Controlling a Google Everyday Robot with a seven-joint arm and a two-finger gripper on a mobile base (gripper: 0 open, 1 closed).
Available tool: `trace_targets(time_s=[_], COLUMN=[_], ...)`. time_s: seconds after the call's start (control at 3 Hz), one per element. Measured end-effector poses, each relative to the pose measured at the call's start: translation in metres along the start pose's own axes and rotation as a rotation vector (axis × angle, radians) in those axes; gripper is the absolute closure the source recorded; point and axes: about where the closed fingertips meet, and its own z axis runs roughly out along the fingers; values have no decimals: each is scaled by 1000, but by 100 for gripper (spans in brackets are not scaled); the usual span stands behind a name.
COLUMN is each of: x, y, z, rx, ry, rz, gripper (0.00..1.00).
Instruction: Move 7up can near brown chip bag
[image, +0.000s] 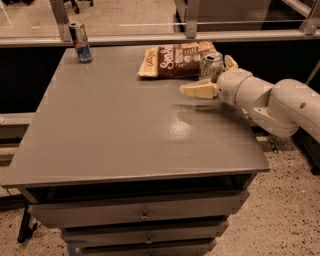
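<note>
Standing upright just beside the brown chip bag, at its right end, the 7up can is looking delivered. The gripper is hovering there, fingers apart, not clamping; only retreating is remaining.

**Gripper at the 7up can, far side of a grey table**

The robot's gripper sits at about 2 o'clock on the table, its cream fingers spread to either side of the 7up can. One finger reaches out low on the can's 7 o'clock side and appears clear of it. The other finger rises just beside the can at 3 o'clock. The can stands right by the right end of the brown chip bag, which lies flat near 12 o'clock. The white arm comes in from 3 o'clock, over the table's right edge. A slimmer silver, blue and red can stands upright, well apart, at the 11 o'clock corner. Drawers run across the table's front.
</note>
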Motion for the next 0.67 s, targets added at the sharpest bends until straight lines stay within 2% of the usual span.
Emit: trace_targets(time_s=[0.33, 0.67], x=[-4, -16], y=[11, 22], z=[-14, -46], rx=[-5, -22], ry=[-3, 10], rz=[-8, -22], gripper=[0, 0])
